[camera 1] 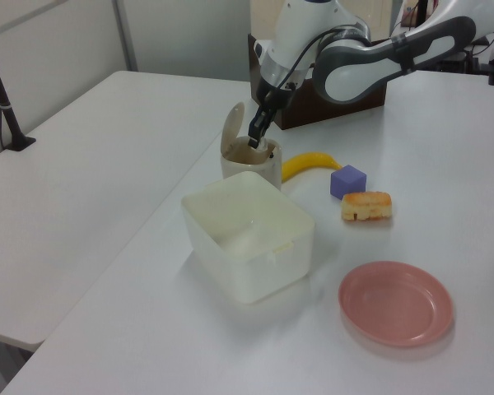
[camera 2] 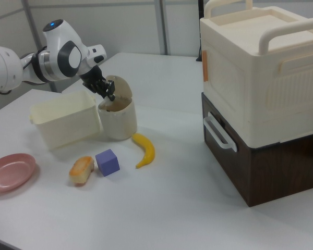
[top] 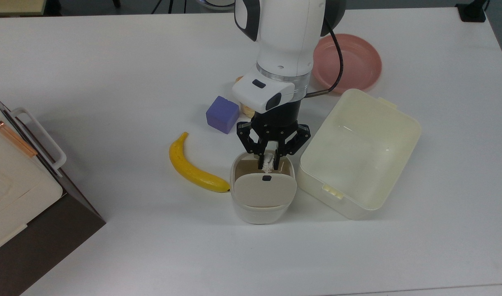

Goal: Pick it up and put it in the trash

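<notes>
We see the pincer (top: 269, 161) pinching the white wad (top: 269, 161) just above the open mouth of the bin (top: 262, 210). In the top view, the tub (top: 403, 123) sits just right of the bin and the banana (top: 189, 166) just left, both on the surface (top: 111, 74).

A tiny white crumpled paper wad (top: 268, 161) hangs pinched just above the open mouth of the trash bin (top: 262, 207), a small rounded cream bin whose flap lid (top: 265, 190), marked with a black dot, stands tipped open
</notes>
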{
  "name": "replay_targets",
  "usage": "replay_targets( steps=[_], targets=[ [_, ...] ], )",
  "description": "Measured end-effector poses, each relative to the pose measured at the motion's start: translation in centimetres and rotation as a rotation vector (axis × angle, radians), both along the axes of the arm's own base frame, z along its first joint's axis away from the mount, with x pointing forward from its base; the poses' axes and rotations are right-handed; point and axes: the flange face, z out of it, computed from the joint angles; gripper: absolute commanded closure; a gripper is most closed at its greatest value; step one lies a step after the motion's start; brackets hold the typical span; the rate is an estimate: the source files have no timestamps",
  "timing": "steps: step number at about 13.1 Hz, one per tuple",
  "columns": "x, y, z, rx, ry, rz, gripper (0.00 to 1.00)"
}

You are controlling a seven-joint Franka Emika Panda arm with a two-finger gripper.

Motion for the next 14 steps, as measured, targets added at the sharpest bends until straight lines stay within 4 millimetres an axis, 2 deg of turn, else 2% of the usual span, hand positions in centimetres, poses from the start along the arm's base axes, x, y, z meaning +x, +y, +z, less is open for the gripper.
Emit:
replay_targets(
  steps=[5, 7, 8, 11, 13, 14],
  targets=[
    [0.2, -0.4, 1.4, 0.0, -0.027, -0.012, 0.0],
    [-0.1, -1.3, 2.7, -0.005, -0.022, -0.036, 0.0],
    [-0.6, -1.9, 3.2, -0.018, 0.016, -0.053, 0.0],
    [-3.9, -4.0, 6.0, -0.067, 0.193, -0.121, 0.0],
    [-5.0, -5.5, 6.9, -0.063, 0.254, -0.126, 0.0],
    [-5.4, -7.4, 7.5, -0.032, 0.292, -0.105, 0.0]
  ],
)
